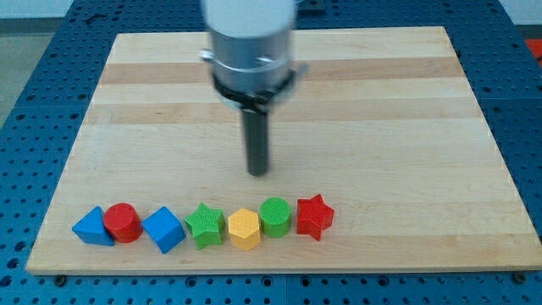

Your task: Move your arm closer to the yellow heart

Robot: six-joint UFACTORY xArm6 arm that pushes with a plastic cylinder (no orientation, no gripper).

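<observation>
1. The only yellow block [244,228] sits in the row near the view's bottom edge, between a green star [204,224] and a green cylinder [275,216]. It looks six-sided rather than heart-shaped — its true outline is hard to make out.
2. My tip [257,172] — a bare rod holding nothing — stands above that row, near the yellow block but apart from it.
3. The pale wooden board [406,127] lies on a blue perforated table [25,68].
4. The arm's upper part is blurred and cut off at the top.
</observation>
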